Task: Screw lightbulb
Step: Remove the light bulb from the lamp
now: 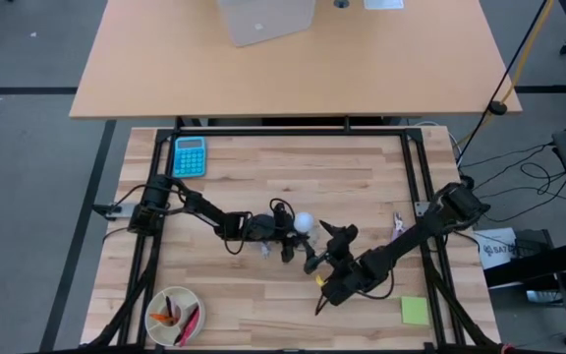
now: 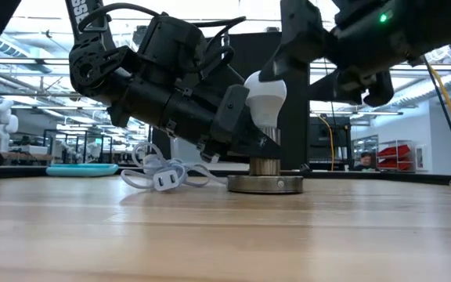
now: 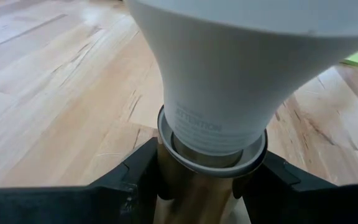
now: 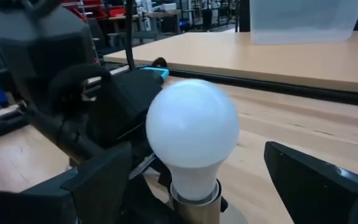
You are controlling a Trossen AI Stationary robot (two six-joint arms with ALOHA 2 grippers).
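I see the bulb (image 2: 265, 96) upright in the socket (image 2: 265, 182), mid-table, globe up. Left gripper (image 3: 197, 186) sits low at the socket's brass neck, one finger (image 3: 135, 180) each side of it, right under the bulb collar. Looks clamped on the socket neck, not on the bulb, though the contact itself is partly hidden. Right gripper (image 4: 191, 180) is wide open and holds nothing; its fingers (image 4: 98, 180) flank the globe with clear gaps both sides, no touch.

Room: in the high view both arms meet at the bulb (image 1: 305, 221), left arm from the left edge, right arm from the right. The coiled cable (image 2: 163, 174) lies on the table just beside the socket on the left arm's side. Bare wood toward the near edge between the arms.

Containers: a bowl (image 1: 173, 317) at the near-left corner with red and orange items in it, can't tell what they are. Green sticky note (image 1: 415, 311) near-right, well apart from the bulb. Teal calculator (image 1: 189, 155) at the far-left corner. Beyond the table, a second table (image 1: 165, 59) with a white box (image 1: 263, 20).
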